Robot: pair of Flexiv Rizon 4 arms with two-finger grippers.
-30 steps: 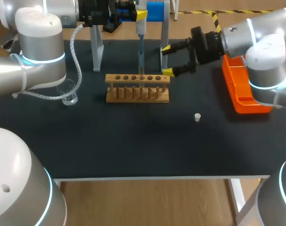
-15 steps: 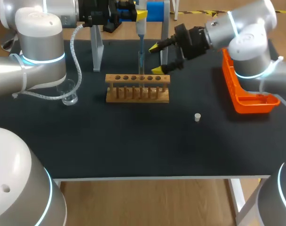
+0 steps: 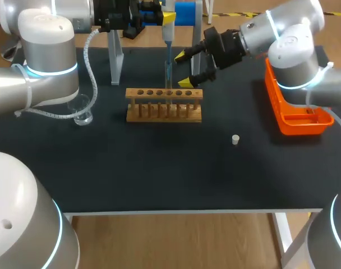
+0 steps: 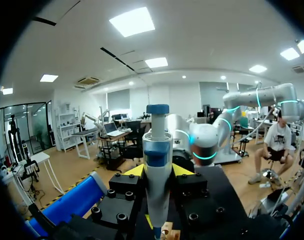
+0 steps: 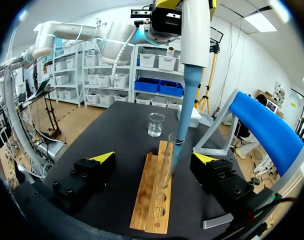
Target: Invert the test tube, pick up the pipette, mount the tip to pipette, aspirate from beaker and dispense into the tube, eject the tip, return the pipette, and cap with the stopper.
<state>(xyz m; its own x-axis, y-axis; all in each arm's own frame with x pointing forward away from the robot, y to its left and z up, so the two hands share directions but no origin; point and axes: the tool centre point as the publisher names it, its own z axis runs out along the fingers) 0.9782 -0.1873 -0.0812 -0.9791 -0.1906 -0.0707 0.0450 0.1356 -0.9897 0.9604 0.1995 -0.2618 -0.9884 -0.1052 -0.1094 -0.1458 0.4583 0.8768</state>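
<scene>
Above the table, in the head view, we are holding the pipette (image 3: 167,35) upright in our left gripper (image 3: 167,19), and its tip (image 3: 169,56) is reaching down into the test tube (image 3: 168,74), which is standing in the wooden rack (image 3: 164,106). Our right gripper (image 3: 185,69) is hanging wide open just beside the tube and is gripping nothing. From the left wrist, both yellow fingers are pressing the pipette body from two sides. From the right wrist, the tube is standing between the open fingers without touching them, and the beaker (image 5: 155,124) is further ahead. We are judging that if the right gripper closes off-centre, it could push the tube against the tip, so that liquid spills or the tip bends.
</scene>
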